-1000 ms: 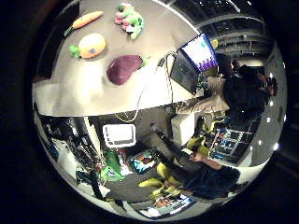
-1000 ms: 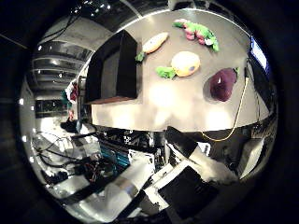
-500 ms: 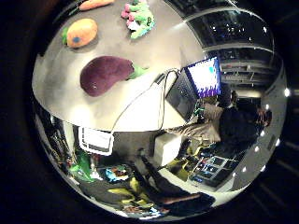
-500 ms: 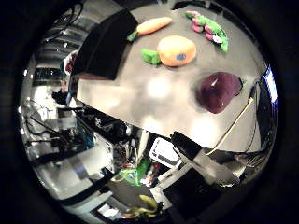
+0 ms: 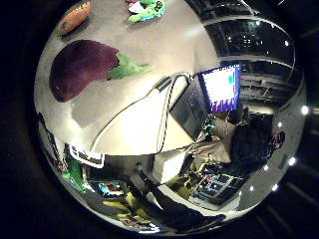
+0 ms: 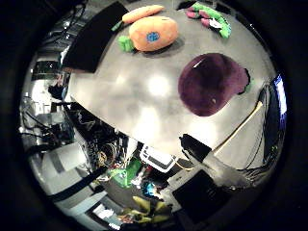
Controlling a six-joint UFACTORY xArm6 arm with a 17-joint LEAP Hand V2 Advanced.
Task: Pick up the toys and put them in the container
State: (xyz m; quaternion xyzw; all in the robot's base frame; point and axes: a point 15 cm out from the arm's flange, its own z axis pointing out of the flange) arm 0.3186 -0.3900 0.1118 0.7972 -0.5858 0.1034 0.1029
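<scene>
A purple eggplant plush with a green stem lies on the grey table, large in both palm views and so close under my hand. Farther along the table sits a round orange plush with a green leaf and a blue patch. Beside it lies a carrot plush. A green and pink toy rests at the far side. The black container stands on the table next to the carrot and the orange plush. No toy is held.
An open laptop with a lit screen stands on the table past the eggplant's stem end. The table's edge runs near the eggplant, with clutter on the floor below it and a white box under the table.
Both views have closed in on the table, and the eggplant plush now looks much larger. That is the camera coming nearer; the toys lie where they were.
</scene>
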